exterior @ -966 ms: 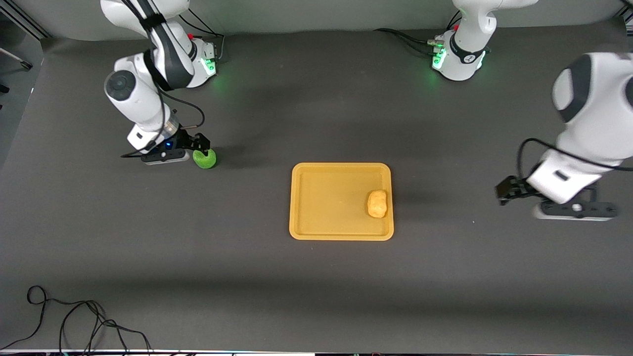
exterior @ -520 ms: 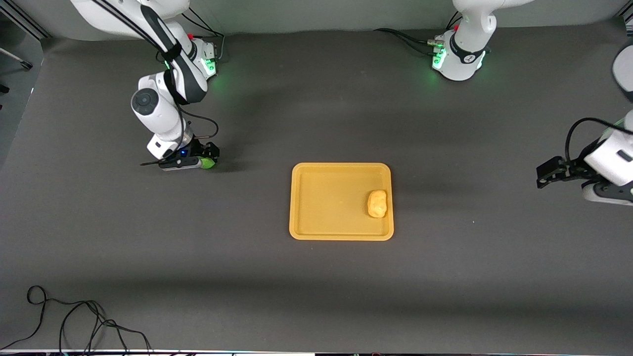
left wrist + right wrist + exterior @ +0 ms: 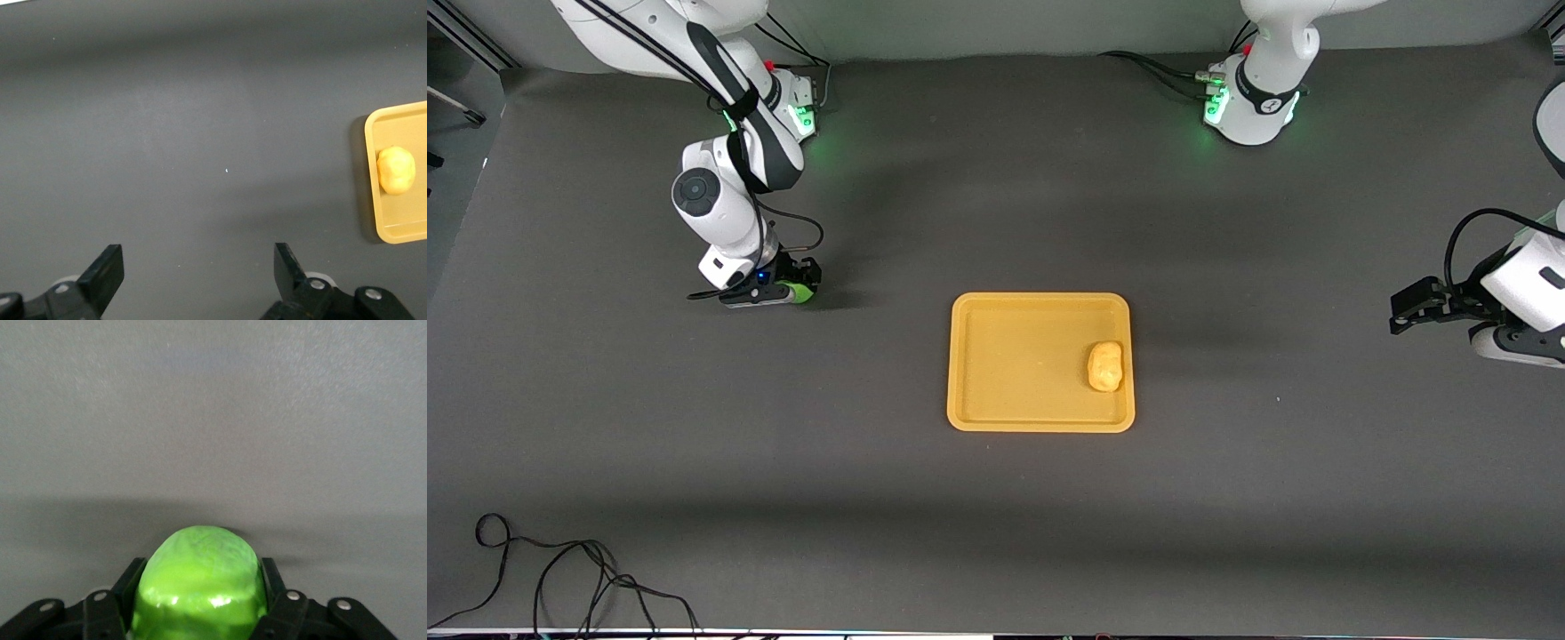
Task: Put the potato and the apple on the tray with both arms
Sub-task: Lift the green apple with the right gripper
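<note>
The green apple (image 3: 803, 292) sits on the dark table near the right arm's end. My right gripper (image 3: 793, 286) is down at it, with a finger pressed against each side of it. In the right wrist view the apple (image 3: 198, 583) fills the gap between the jaws of the right gripper (image 3: 198, 572). The yellow-orange potato (image 3: 1105, 366) lies on the tray (image 3: 1014, 356), by the rim toward the left arm's end. My left gripper (image 3: 1407, 313) is open and empty over bare table at the left arm's end. The left wrist view shows its spread fingers (image 3: 107, 270), the potato (image 3: 396, 170) and the tray (image 3: 401, 230).
A loose black cable (image 3: 560, 578) lies at the table's edge nearest the front camera, at the right arm's end. The arm bases (image 3: 1249, 98) stand along the table edge farthest from that camera.
My right gripper has come down around the apple and closed in on it. My left arm has drawn back from the tray toward its end of the table.
</note>
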`<state>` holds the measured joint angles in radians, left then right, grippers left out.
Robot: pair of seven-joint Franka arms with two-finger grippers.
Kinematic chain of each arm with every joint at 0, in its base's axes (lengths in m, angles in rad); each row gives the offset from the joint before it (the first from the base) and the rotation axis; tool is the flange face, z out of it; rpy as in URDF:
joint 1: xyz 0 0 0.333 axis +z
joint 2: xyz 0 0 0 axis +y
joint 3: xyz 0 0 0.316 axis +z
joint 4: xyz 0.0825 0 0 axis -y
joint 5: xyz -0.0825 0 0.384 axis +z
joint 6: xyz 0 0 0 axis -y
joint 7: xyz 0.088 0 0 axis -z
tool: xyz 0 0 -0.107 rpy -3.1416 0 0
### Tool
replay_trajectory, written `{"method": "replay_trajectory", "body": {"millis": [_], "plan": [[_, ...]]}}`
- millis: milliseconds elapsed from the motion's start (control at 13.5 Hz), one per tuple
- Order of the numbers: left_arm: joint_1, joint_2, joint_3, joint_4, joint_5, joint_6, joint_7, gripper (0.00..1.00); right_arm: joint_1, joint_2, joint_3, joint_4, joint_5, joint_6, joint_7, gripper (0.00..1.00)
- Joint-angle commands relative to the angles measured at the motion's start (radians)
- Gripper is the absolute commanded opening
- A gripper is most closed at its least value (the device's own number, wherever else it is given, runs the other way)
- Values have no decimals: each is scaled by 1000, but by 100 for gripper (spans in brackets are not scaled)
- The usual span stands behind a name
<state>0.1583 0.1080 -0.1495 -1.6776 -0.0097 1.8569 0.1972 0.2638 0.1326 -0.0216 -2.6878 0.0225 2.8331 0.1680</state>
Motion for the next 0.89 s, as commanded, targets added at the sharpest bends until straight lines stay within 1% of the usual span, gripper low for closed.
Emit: {"method": "replay_trajectory", "body": {"millis": [0, 74, 223, 372, 520, 595, 669, 818], "plan": [[10, -2, -7, 12, -9, -60, 30, 100, 11, -97, -14, 43, 16, -110, 13, 60], [6, -1, -5, 19, 5, -92, 31, 100, 12, -140, -15, 72, 16, -183, 13, 60], [15, 1, -7, 33, 11, -97, 30, 100, 9, -211, -20, 168, 16, -362, 15, 60], [12, 2, -5, 52, 5, -105, -4, 100, 8, -252, -50, 332, 16, -606, 13, 60], [4, 21, -7, 70, 11, -105, -70, 100, 6, -243, -66, 547, 13, -842, 11, 60], [3, 25, -8, 84, 13, -107, -67, 100, 6, -226, -66, 645, 10, -930, 11, 60], [3, 25, -9, 88, 13, -107, -65, 100, 9, -200, -64, 720, 8, -969, 13, 60], [3, 25, -9, 96, 13, -107, -65, 100, 17, -119, -52, 856, 10, -985, 51, 60]]}}
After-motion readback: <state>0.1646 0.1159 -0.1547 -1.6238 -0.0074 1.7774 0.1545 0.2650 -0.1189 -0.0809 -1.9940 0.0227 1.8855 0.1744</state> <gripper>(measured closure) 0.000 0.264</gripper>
